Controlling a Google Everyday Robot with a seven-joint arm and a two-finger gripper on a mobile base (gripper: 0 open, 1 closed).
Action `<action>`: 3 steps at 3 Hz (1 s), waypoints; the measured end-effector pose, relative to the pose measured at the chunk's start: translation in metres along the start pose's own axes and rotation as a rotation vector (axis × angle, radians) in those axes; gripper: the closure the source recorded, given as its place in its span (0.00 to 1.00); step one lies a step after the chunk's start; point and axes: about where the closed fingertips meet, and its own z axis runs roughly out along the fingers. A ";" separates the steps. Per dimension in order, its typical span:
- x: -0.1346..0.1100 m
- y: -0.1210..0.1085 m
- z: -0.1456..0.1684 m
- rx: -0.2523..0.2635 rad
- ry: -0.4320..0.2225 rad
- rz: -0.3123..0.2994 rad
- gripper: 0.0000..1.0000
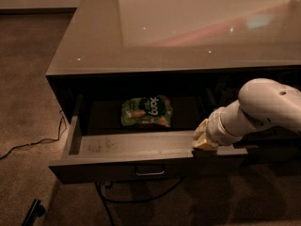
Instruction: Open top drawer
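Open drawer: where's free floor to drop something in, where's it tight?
Free: in the top drawer, the front floor strip between its left wall and the gripper, ahead of the green snack bag; also left of the bag. Crowded: right end, where the gripper sits at the front edge.

White rounded arm (263, 109); seemingly cream jaws lower-right.

We see the top drawer (122, 145) standing out in front of the cabinet, beneath the tabletop (94, 36). A pouch (146, 111) lies in it, toward the back and near the middle. The handle (150, 172) sits at the centre of the drawer's front. The tool (203, 138) is at the drawer's front rim, right of the pouch, and its arm (263, 109) reaches in from the right. On the floor, one cable (28, 145) runs off left and another (141, 199) lies under the drawer.
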 end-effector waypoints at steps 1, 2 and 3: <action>0.000 -0.004 -0.001 0.008 0.002 0.004 0.88; 0.005 -0.015 0.015 0.002 0.002 0.014 1.00; 0.008 -0.024 0.029 -0.011 -0.005 0.016 1.00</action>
